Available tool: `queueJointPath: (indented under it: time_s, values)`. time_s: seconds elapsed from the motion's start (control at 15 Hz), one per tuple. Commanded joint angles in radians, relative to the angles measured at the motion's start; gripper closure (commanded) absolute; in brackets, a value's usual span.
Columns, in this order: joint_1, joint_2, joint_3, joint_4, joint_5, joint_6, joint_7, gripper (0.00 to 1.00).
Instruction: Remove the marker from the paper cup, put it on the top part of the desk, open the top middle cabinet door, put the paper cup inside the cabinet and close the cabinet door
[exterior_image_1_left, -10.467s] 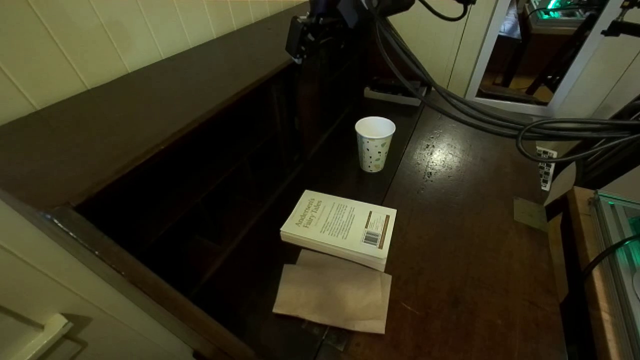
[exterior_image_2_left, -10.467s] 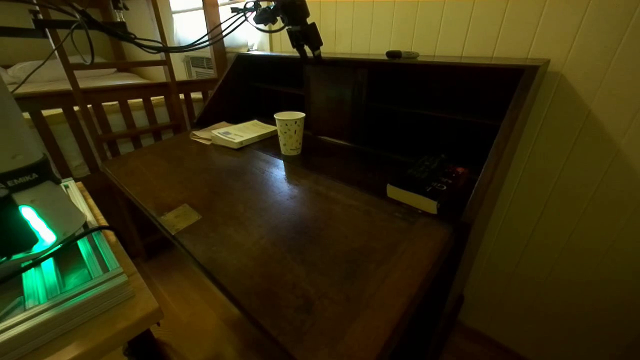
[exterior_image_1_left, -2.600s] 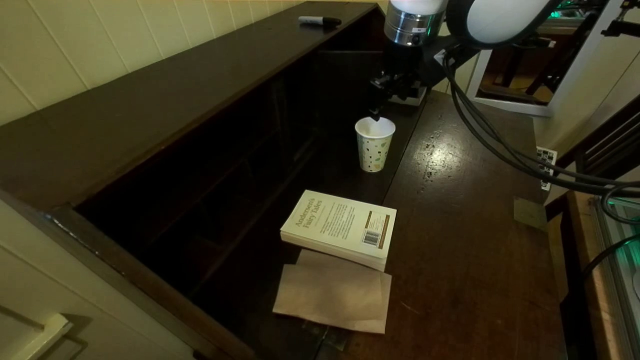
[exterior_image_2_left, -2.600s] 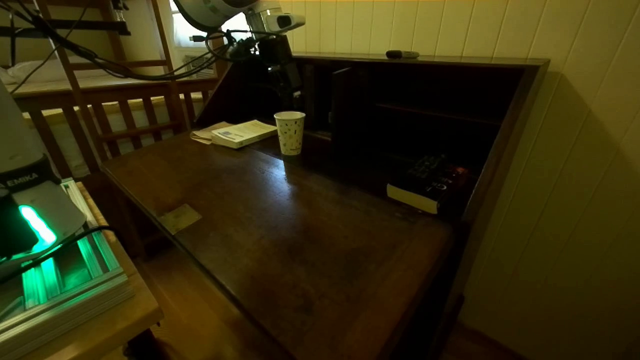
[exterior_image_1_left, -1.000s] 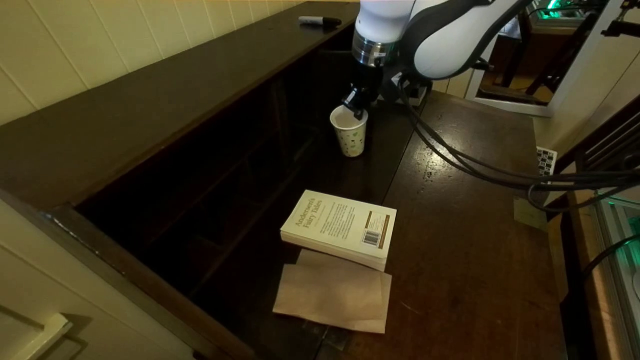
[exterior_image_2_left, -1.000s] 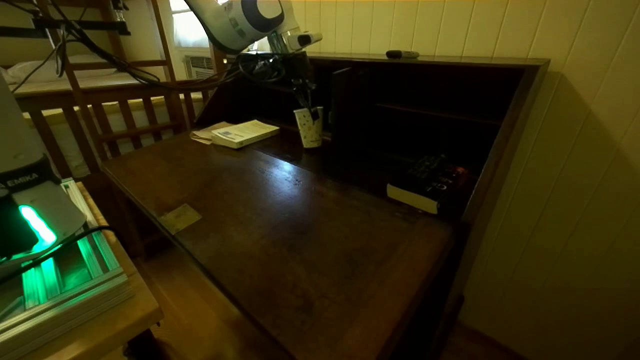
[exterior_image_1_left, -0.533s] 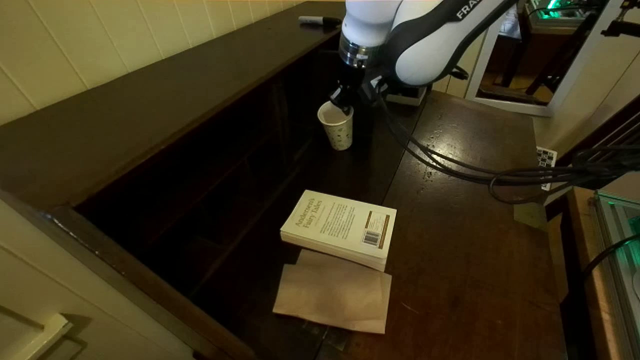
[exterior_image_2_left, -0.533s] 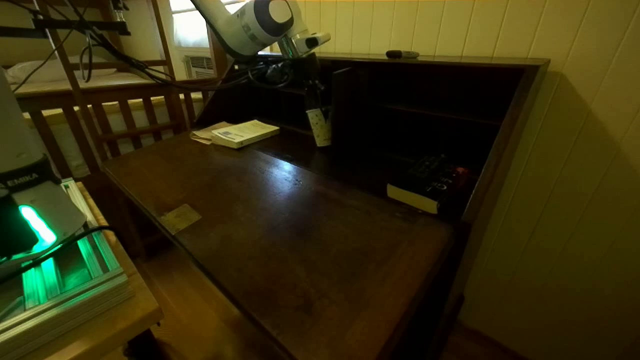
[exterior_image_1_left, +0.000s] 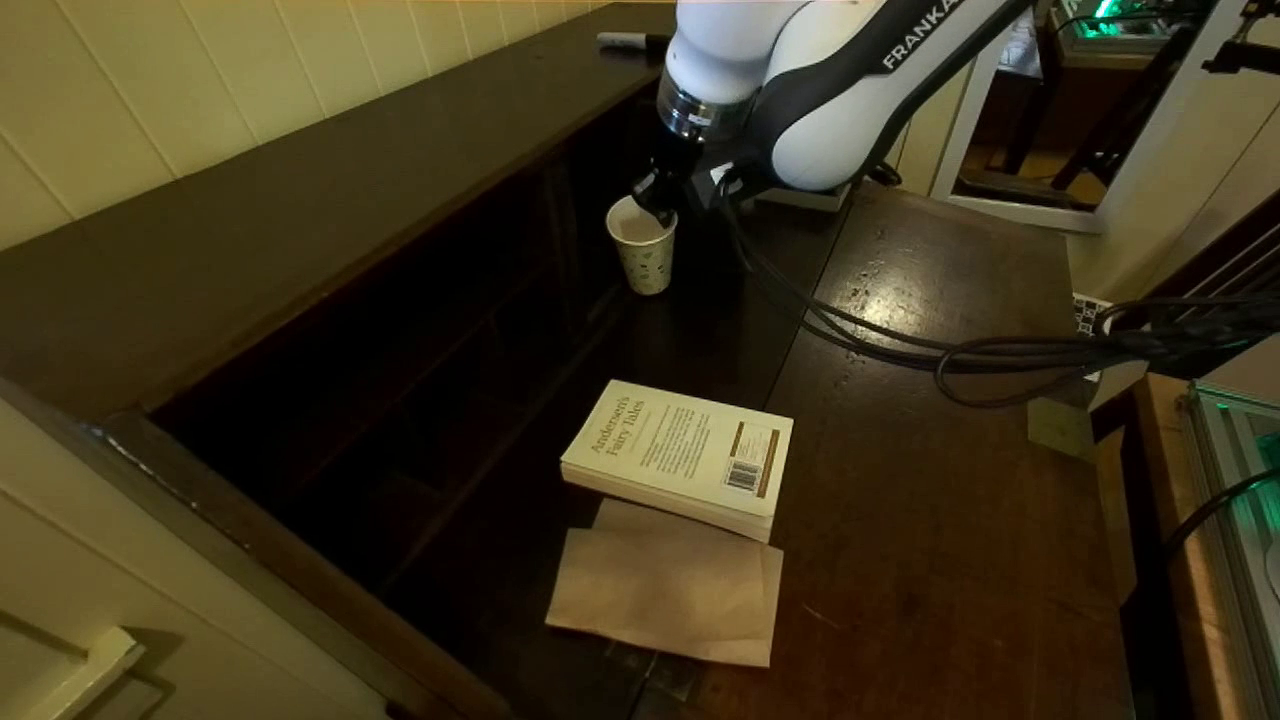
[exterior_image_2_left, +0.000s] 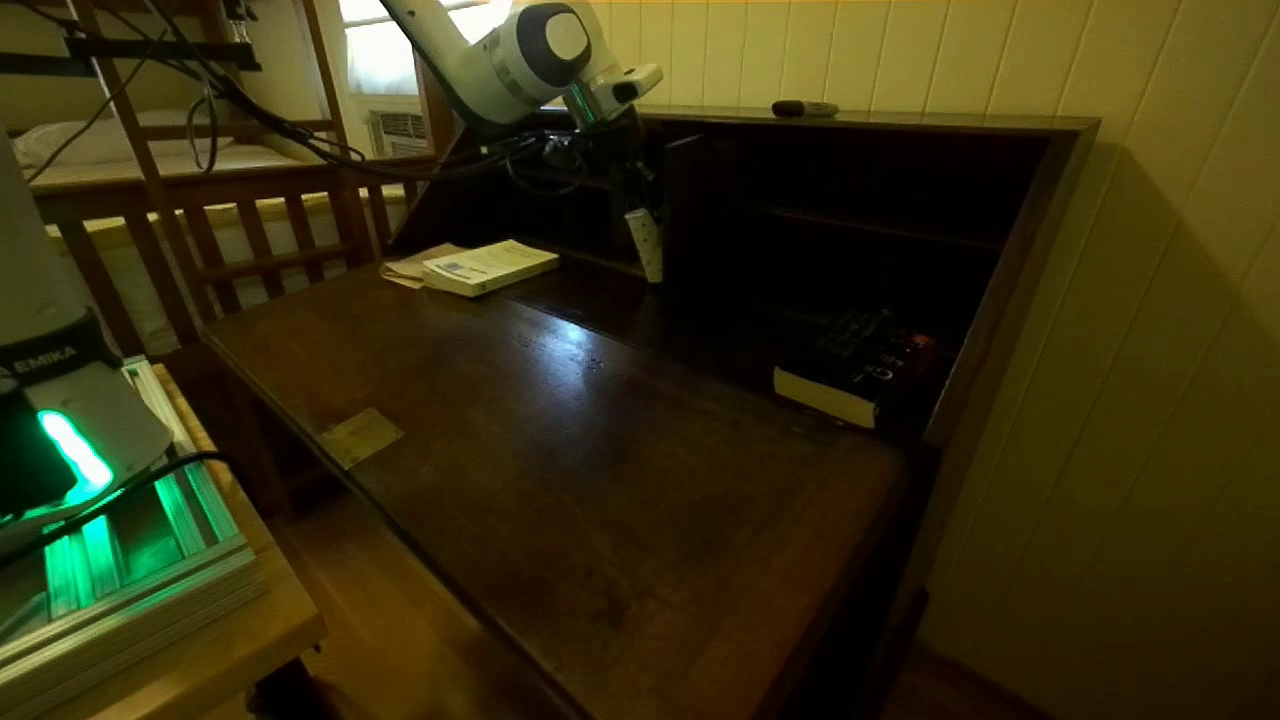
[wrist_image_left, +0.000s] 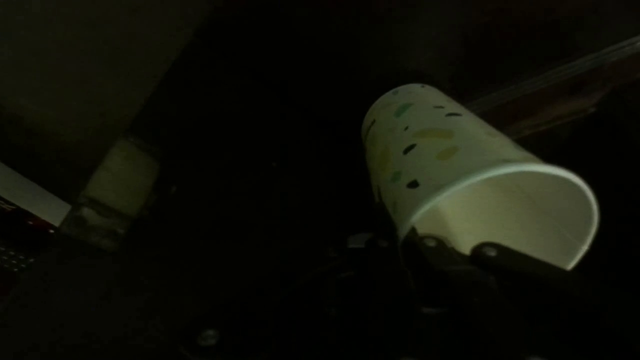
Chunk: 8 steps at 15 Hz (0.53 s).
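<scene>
The desk (exterior_image_2_left: 600, 440) is so dark along its back that depth is hard to read there, and reaching too short or too far looks like the main danger. The arm (exterior_image_1_left: 840, 130) hangs in front of the ledge (exterior_image_1_left: 350, 190); pushed in further, its wrist could knock the front edge. The cabinet door (exterior_image_2_left: 688, 215) stands open, swung out just beside the cup (exterior_image_2_left: 645, 245), and a small drift towards it could nudge it round and block the way in. In the wrist view a wooden strip (wrist_image_left: 560, 102), probably a sill, shows beyond the cup; a base carried too low would catch on it. The gripper (exterior_image_1_left: 656, 212) is drawn narrow, pinching the cup at the rim, one finger seemingly inside the mouth and the other outside. Such a hold on thin paper may let the cup swing or crumple if anything bumps it. The cup is tilted; whether its base is off the wood I cannot tell. Let go at this slant, it could topple, roll out and stop the door from closing. The marker (exterior_image_2_left: 805, 109) lies on the ledge, so that step looks done, but a jolt to the wood might set it rolling off
</scene>
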Motion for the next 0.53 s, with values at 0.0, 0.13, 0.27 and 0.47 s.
queueJointPath:
  time_s: [0.0,0.13,0.27,0.47]
  values:
    - [0.041,0.039,-0.041,0.033,0.039,0.054,0.051,0.99]
    - [0.031,0.046,-0.029,0.041,0.035,0.073,0.094,0.99]
    - [0.023,0.056,-0.017,0.053,0.050,0.077,0.117,0.99]
    - [0.020,0.075,-0.011,0.075,0.058,0.084,0.150,0.99]
